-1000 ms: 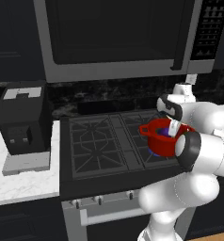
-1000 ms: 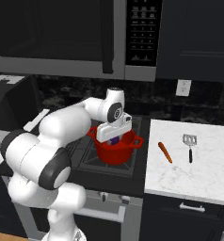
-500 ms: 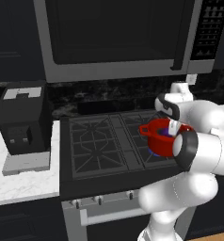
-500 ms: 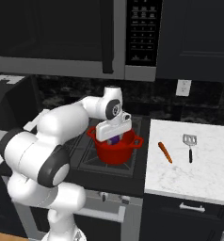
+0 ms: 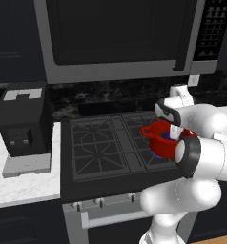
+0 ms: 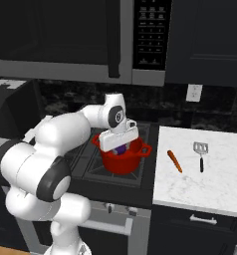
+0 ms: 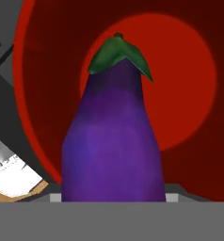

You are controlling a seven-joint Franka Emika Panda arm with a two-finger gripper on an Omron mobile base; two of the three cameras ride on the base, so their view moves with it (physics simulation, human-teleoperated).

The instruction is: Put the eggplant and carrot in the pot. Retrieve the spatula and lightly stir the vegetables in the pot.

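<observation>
The small dark-purple eggplant point(image 7: 111, 136) hangs over the inside of the round bright red pot point(image 6: 121, 158), fingers clamped on it. The slim orange carrot point(image 6: 174, 161) lies on the white marble tabletop point(image 6: 210, 183), right of the pot.

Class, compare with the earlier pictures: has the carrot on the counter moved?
No. The carrot lies on the white counter left of the spatula, exactly as before.

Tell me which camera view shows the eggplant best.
The hand view: the eggplant looms large, purple body and green cap clear, above the pot's red inside. The right base view gives a purple sliver beneath the end effector. The left base view shows a hint of purple.
</observation>
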